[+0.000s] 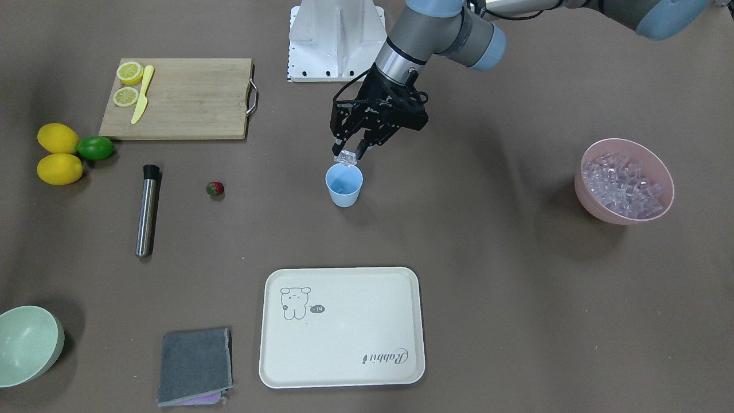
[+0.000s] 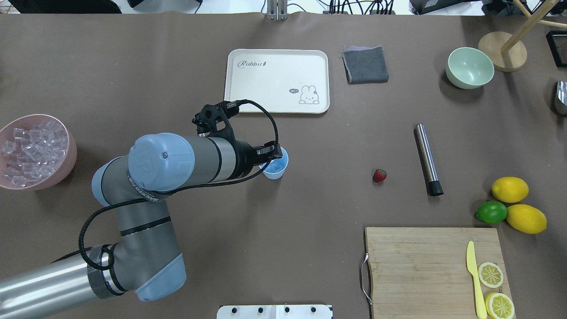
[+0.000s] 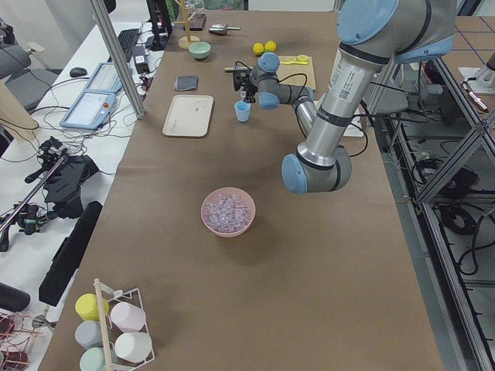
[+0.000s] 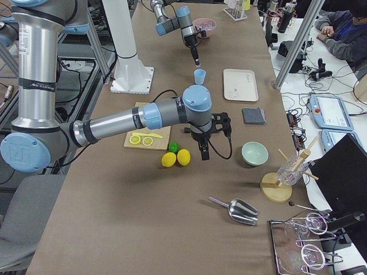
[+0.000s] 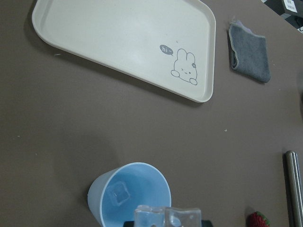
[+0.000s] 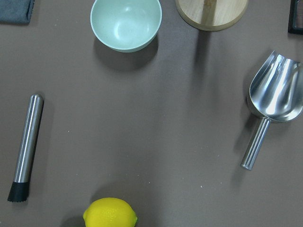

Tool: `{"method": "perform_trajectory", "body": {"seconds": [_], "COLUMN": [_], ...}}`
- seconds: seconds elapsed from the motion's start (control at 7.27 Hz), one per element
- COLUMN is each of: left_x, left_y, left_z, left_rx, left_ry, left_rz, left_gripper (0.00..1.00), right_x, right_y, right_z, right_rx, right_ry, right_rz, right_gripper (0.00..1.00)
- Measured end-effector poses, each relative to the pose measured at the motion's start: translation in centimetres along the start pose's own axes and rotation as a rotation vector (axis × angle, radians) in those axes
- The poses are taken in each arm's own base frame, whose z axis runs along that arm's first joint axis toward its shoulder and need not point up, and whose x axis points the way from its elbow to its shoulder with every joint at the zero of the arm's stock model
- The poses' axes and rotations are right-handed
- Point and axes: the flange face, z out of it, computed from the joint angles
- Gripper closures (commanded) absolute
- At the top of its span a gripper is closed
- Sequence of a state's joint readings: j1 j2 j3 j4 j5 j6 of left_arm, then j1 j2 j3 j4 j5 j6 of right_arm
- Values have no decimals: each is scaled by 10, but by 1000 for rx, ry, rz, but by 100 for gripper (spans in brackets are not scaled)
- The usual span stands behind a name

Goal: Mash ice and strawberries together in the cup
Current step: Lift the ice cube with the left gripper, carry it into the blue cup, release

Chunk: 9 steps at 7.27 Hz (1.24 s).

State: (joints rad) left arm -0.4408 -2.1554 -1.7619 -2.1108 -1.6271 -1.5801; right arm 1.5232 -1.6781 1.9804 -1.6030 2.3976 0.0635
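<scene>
The brown surface (image 1: 487,287) carries a cup (image 1: 344,186), strawberry (image 1: 215,189), steel rod (image 1: 148,210), tray (image 1: 344,344), cloth (image 1: 195,366), board (image 1: 195,103), pink bowl (image 1: 590,198), green bowl (image 1: 28,344), two lemons (image 1: 58,138) and a lime (image 1: 95,148).

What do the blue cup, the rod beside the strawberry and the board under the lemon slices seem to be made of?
The cup: probably plastic, matte light blue, thin even wall. The rod: likely steel, grey with a soft sheen; black cap, perhaps rubber. The board: wood or bamboo, pale strips with grain.
</scene>
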Motion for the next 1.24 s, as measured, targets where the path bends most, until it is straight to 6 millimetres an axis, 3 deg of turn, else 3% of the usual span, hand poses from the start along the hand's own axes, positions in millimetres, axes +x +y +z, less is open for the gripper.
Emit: {"method": "perform_trajectory", "body": {"seconds": [0.41,0.55,1.24], "left_x": [-1,-2,-5], "left_y": [1,0,-3], "left_z": [4,5,7], "left_rx": [6,7,10], "left_ry": [-7,-10,-17], "left_rz": [-3,-3,4], "left_gripper": [100,4,2], "right_x": [0,0,0], "right_y": [0,0,0], "right_z": [0,0,0], "right_rx": [0,1,0], "right_ry": [0,0,0], "right_rz": [-1,-1,0], "right_gripper": [0,0,0]}}
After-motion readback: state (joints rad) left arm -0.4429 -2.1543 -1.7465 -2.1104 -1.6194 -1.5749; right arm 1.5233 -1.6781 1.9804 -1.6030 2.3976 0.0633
